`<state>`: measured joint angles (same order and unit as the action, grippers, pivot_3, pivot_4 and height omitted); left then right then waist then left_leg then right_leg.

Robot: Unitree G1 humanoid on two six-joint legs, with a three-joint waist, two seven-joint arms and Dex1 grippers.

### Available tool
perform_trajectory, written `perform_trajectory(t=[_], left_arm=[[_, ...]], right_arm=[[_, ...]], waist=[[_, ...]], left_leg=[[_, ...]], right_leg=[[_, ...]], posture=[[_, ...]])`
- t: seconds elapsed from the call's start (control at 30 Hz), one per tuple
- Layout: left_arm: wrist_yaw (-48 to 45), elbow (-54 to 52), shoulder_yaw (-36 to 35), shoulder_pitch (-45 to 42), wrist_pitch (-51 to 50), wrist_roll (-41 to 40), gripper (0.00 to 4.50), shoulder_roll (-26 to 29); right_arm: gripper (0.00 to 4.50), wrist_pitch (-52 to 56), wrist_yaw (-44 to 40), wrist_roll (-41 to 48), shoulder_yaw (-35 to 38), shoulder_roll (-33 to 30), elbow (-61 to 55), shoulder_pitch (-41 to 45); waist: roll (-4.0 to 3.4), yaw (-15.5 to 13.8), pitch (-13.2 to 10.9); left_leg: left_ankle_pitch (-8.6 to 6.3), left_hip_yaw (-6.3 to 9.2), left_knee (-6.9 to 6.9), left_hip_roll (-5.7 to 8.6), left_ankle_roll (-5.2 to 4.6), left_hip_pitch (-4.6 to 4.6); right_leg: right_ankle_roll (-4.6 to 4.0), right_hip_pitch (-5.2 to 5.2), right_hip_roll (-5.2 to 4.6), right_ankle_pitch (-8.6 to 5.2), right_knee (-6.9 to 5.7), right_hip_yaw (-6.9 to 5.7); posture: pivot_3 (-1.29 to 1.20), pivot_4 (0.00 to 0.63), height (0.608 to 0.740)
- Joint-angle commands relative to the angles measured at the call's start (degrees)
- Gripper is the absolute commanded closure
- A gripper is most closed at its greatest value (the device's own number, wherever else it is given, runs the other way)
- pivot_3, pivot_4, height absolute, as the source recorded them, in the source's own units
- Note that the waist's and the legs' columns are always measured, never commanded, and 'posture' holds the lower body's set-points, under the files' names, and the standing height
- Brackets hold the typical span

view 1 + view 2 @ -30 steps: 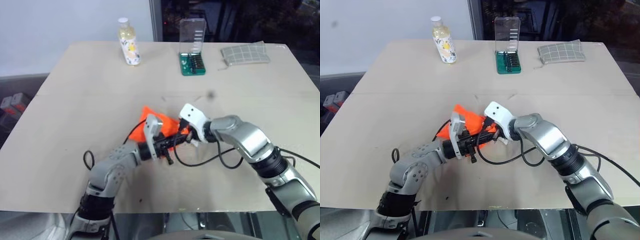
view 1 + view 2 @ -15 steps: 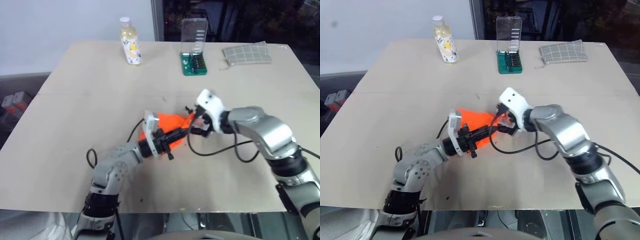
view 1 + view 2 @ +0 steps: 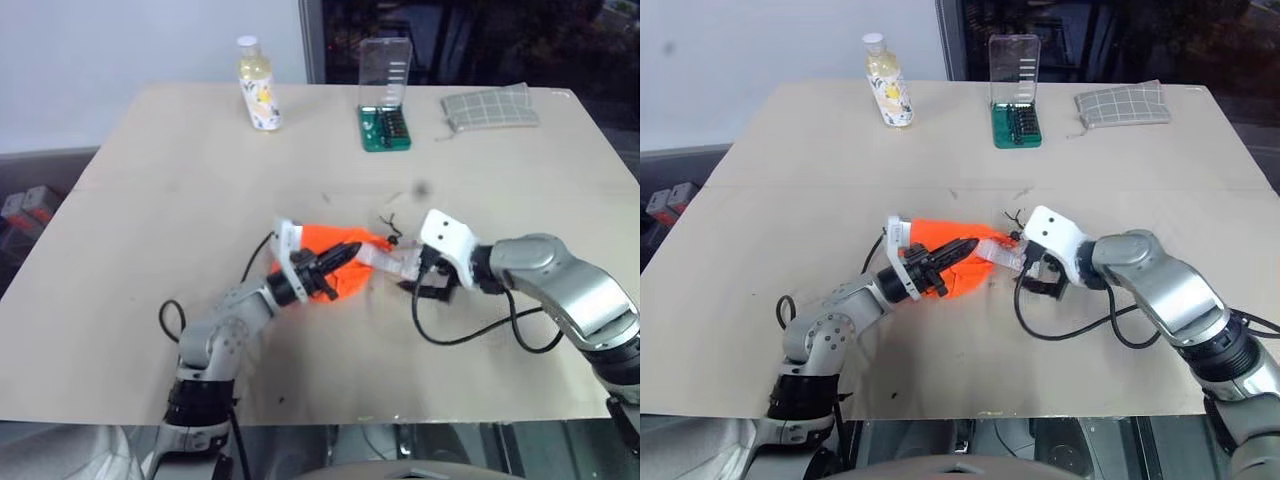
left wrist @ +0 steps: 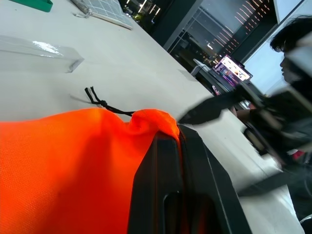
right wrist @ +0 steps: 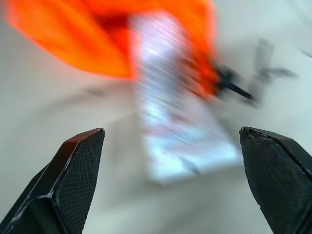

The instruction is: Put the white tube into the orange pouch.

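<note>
The orange pouch (image 3: 330,272) lies mid-table, its mouth facing right. My left gripper (image 3: 338,254) is shut on the upper edge of that mouth; the left wrist view shows the orange fabric (image 4: 63,161) pinched between the two fingers (image 4: 168,146), with the dark cord (image 4: 100,101) beyond. The white tube (image 3: 388,262) lies partly inside the mouth, its outer end resting on the table. My right gripper (image 3: 1040,281) is just right of the tube, open and holding nothing. In the right wrist view, the blurred tube (image 5: 170,97) enters the pouch (image 5: 73,44) past that gripper's spread fingers (image 5: 78,165).
At the table's (image 3: 150,200) far edge stand a yellowish bottle (image 3: 258,85), a green bit case (image 3: 385,125) with its clear lid raised, and a grey checked pouch (image 3: 490,105). Black cables (image 3: 470,335) loop beside both arms.
My right gripper opened, released the tube and drew back to the right. The tube stays lodged in the pouch mouth. My left gripper kept its hold on the pouch.
</note>
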<state>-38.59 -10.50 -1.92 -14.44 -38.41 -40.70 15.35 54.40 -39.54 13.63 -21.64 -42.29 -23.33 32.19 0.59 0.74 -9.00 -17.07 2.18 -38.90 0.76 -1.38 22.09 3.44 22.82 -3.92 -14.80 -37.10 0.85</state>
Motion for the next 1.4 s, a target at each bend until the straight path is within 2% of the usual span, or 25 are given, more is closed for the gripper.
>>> perform_trajectory(t=[0.03, 0.13, 0.3, 0.4, 0.47, 0.5, 0.6, 0.87, 1.2, 1.4], left_arm=[[-0.4, -1.2, 0.0, -0.2, 0.5, -0.5, 4.50, 0.0], [-0.4, -0.9, 0.1, -0.6, 0.6, -0.4, 4.50, -0.1], [-0.4, -0.9, 0.3, -0.9, 1.0, 0.1, 4.50, -0.2], [-0.3, -0.9, 0.3, -1.0, 1.1, 0.1, 4.50, -0.2], [-0.3, -0.8, 0.4, -1.1, 1.2, 0.3, 4.50, -0.3], [-0.3, -0.8, 0.4, -1.0, 1.3, 0.3, 4.50, -0.3], [-0.3, -0.8, 0.5, -1.0, 1.3, 0.4, 4.50, -0.4], [-3.6, -2.7, 3.3, -0.3, 2.8, 2.5, 4.50, 1.5], [-9.9, -3.6, 9.8, -0.9, 8.6, 8.4, 4.50, 5.1], [-12.0, -4.3, 9.9, -0.4, 9.8, 7.7, 4.50, 4.9]], right_arm=[[0.01, -4.9, 0.3, -4.2, -1.6, -0.4, 1.2, 0.0], [0.01, -7.4, -0.2, -7.2, -4.0, 0.1, 2.9, -0.3], [0.01, -4.5, -2.1, -3.6, -2.2, 4.4, 3.5, -2.3], [0.87, -5.0, -2.3, -4.2, -1.8, 4.6, 4.1, -2.8], [1.88, -4.8, -2.1, -3.6, -0.8, 5.4, 4.5, -3.1], [2.19, -4.3, -2.1, -3.0, -0.1, 6.0, 4.6, -3.2], [3.57, -3.4, -2.4, -2.3, 0.8, 6.7, 4.6, -3.4], [3.57, -0.3, -1.8, 2.0, 5.6, 10.9, 5.4, -4.6], [3.57, -4.2, -2.2, 0.3, 3.3, 12.9, 5.0, 2.5], [3.57, -5.5, -2.6, 0.2, 2.2, 15.2, 6.7, 6.1]], waist=[[0.00, 0.0, 0.0], [0.00, 0.0, 0.0], [0.00, -0.1, 0.0], [0.00, -0.1, 0.0], [0.00, -0.1, 0.0], [0.01, -0.1, 0.0], [0.01, -0.1, 0.0], [0.00, -0.1, 0.0], [-0.01, 0.0, 0.0], [-0.01, -0.1, 0.0]], left_leg=[[0.00, 0.00, 0.00, -0.01, 0.00, 0.00], [0.00, 0.00, 0.00, -0.01, 0.00, 0.01], [0.00, 0.01, 0.00, -0.01, 0.00, 0.00], [0.00, 0.02, 0.00, -0.01, 0.00, 0.00], [0.00, 0.02, 0.00, 0.00, 0.00, 0.00], [0.00, 0.02, 0.00, 0.00, 0.00, 0.00], [0.00, 0.02, -0.01, -0.01, 0.00, -0.02], [0.00, 0.02, -0.01, 0.00, 0.00, -0.01], [0.00, 0.01, 0.00, 0.01, 0.00, -0.01], [0.00, 0.03, 0.00, 0.00, 0.00, 0.01]], right_leg=[[0.00, 0.01, 0.00, 0.00, 0.00, 0.01], [0.00, 0.00, -0.02, 0.00, 0.02, 0.00], [0.00, -0.01, -0.04, 0.00, 0.01, 0.00], [0.00, -0.02, -0.04, 0.00, 0.02, 0.00], [0.00, -0.02, -0.04, 0.00, 0.02, 0.00], [0.00, -0.02, -0.04, 0.00, 0.02, -0.01], [0.00, -0.03, -0.03, 0.00, -0.01, 0.00], [0.00, -0.03, -0.03, 0.00, 0.00, 0.00], [0.00, -0.02, -0.01, 0.00, 0.00, 0.00], [0.00, -0.01, -0.02, 0.00, 0.01, -0.03]], posture=[[0.00, 0.150, 0.740], [0.00, 0.150, 0.740], [0.00, 0.150, 0.740], [0.00, 0.150, 0.740], [0.00, 0.150, 0.740], [0.00, 0.150, 0.740], [0.00, 0.150, 0.740], [0.00, 0.150, 0.740], [0.00, 0.150, 0.740], [0.00, 0.150, 0.740]])
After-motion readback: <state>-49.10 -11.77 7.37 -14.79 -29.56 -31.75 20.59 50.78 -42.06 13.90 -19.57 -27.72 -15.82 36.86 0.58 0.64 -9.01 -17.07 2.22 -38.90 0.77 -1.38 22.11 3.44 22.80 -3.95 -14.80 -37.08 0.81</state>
